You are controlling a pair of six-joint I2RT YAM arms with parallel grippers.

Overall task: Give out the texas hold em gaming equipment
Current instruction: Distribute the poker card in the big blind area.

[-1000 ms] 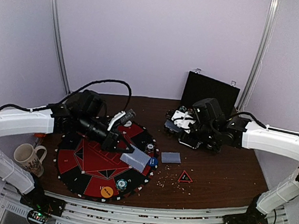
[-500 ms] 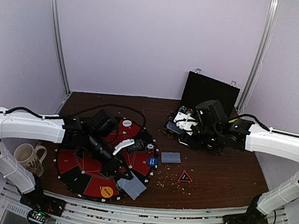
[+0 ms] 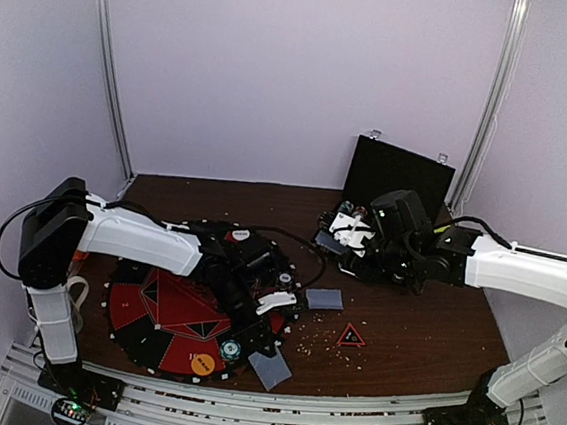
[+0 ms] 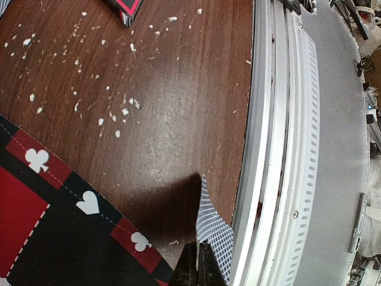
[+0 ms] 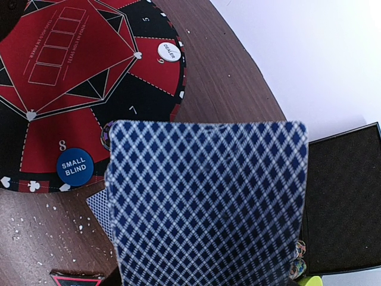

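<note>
- dealing step: left hand (image 4: 198,269) is pinched shut on one card (image 4: 215,247), at the mat's (image 3: 153,311) 5 o'clock, over the bench (image 3: 402,334).
- right hand (image 3: 346,241) grips an upright card (image 5: 208,202) at 2 o'clock.
- next, i reckon: lower it flat, let go.

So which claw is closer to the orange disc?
Left. The left gripper, pinching a card, hangs right of the orange disc; the right gripper is far back near the black case.
</note>
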